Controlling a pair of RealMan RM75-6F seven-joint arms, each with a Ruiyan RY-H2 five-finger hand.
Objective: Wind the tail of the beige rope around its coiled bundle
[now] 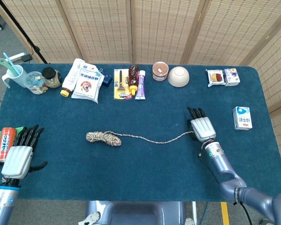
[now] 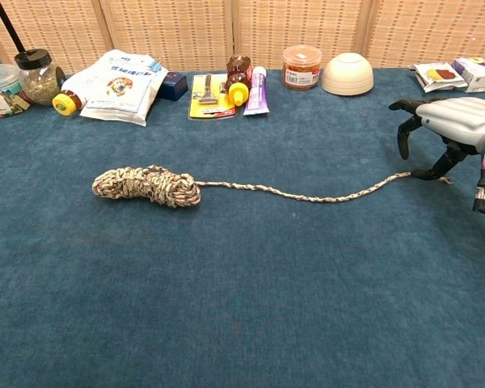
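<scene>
The beige rope's coiled bundle (image 1: 103, 138) (image 2: 146, 185) lies left of the table's middle. Its tail (image 1: 154, 140) (image 2: 307, 194) runs right across the blue cloth to an end near my right hand. My right hand (image 1: 201, 127) (image 2: 446, 131) hovers low over that tail end, palm down, fingers spread and curved downward; its thumb reaches the cloth beside the rope tip. Nothing is gripped. My left hand (image 1: 19, 154) hovers open over the table's front left corner, far from the bundle, and shows only in the head view.
Along the far edge stand jars (image 2: 37, 77), a white packet (image 2: 117, 85), a yellow card with bottles (image 2: 212, 95), a tub (image 2: 301, 66) and a bowl (image 2: 347, 73). Small boxes (image 1: 223, 77) and a milk carton (image 1: 242, 117) sit at the right. A red can (image 1: 6, 143) lies by my left hand.
</scene>
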